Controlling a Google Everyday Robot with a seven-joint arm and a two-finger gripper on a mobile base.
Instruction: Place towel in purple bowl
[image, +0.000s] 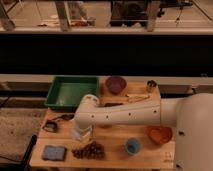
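The purple bowl (116, 84) stands at the back middle of the wooden table (112, 156), just right of the green tray. My white arm reaches in from the right across the table, and its wrist bends down at the left. My gripper (82, 133) points down at the table's left middle, well in front and to the left of the bowl. A pale grey-blue patch right at the gripper looks like the towel (80, 136). The arm hides most of it, and I cannot tell whether it is held.
A green tray (71, 91) sits at the back left. An orange-red bowl (159, 134) and a blue cup (132, 146) are at the front right. A blue pad (54, 152), a brown cluster (90, 149) and a small black object (54, 124) are at the front left. A metal can (151, 86) stands at the back right.
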